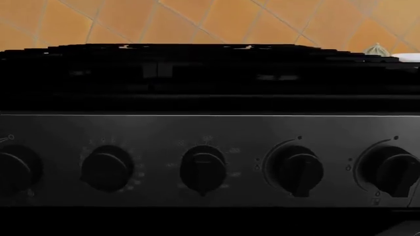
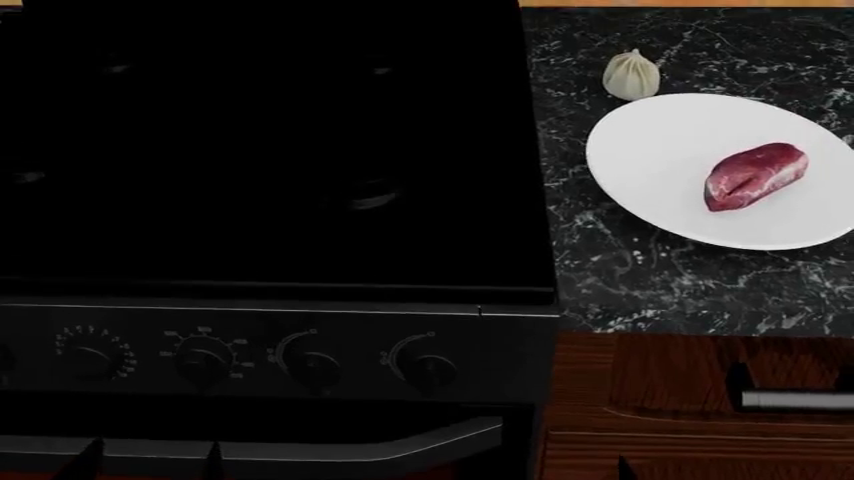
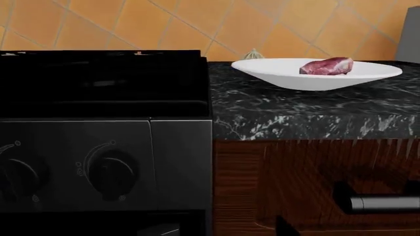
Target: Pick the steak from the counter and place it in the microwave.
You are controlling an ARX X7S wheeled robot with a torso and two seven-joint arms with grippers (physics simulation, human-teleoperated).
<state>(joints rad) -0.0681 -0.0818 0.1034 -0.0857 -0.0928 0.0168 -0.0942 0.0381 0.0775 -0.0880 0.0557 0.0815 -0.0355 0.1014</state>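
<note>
The steak [image 2: 755, 176], a glossy deep red lump, lies on a white plate [image 2: 654, 150] on the black veined counter [image 2: 627, 280] to the right of the stove. It also shows in the right wrist view [image 3: 327, 66]. Both grippers are low in front of the stove and cabinet, well short of the steak. Of my left gripper [image 2: 150, 462] only two dark fingertips show at the bottom edge, set apart. One dark fingertip [image 3: 282, 226] of my right gripper shows off to one side. The microwave is out of view.
A cream pleated bulb [image 2: 631, 75] sits on the counter behind the plate. The black stove [image 2: 267, 150] with its knob panel [image 2: 307, 365] fills the left. A wooden cabinet with a metal handle [image 2: 798, 401] is below the counter. Orange tiled wall [image 3: 196, 24] stands behind.
</note>
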